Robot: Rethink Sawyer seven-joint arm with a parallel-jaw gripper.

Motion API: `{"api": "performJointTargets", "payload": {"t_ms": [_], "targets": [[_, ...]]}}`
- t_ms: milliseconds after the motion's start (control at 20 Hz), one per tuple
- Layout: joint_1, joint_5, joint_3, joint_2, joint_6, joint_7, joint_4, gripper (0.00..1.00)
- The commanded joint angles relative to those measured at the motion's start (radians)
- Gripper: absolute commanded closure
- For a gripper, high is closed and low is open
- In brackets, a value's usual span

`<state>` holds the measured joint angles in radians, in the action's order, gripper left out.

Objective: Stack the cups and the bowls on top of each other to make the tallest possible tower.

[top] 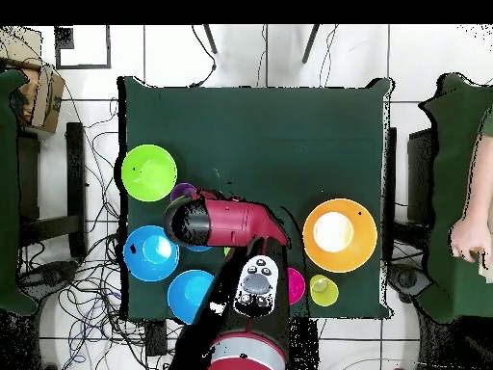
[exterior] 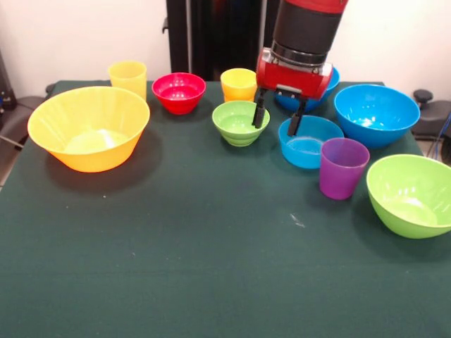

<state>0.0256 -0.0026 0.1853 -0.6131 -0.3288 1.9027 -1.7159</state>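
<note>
My gripper (exterior: 277, 118) hangs open over the gap between the small green bowl (exterior: 239, 122) and the shallow blue bowl (exterior: 309, 141), with nothing between its fingers. The huge orange-yellow bowl (exterior: 88, 127) stands alone at the left. Along the back are a yellow cup (exterior: 128, 76), the small red bowl (exterior: 178, 91) and a second yellow cup (exterior: 239, 84). A large blue bowl (exterior: 375, 114) sits at the right, and another blue bowl (exterior: 331, 79) is mostly hidden behind my gripper. The purple cup (exterior: 343, 167) and the lime green bowl (exterior: 412, 193) stand at the front right. Nothing is stacked.
The green table cloth (exterior: 176, 246) covers the table. In the overhead view the arm (top: 226, 222) hides the small bowls beneath it. A person's hand (top: 469, 236) shows beyond the table's edge, near the orange-yellow bowl (top: 339, 234).
</note>
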Motion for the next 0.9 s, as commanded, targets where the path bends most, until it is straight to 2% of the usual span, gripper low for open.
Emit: {"api": "performJointTargets", "payload": {"t_ms": [50,300,900], "targets": [[-0.002,-0.076,-0.063,-0.031,0.064,0.071,-0.098,0.0],[-0.024,-0.073,-0.078,-0.056,0.076,0.062,-0.131,0.0],[-0.016,-0.07,-0.067,-0.046,0.105,0.074,-0.136,0.0]]}}
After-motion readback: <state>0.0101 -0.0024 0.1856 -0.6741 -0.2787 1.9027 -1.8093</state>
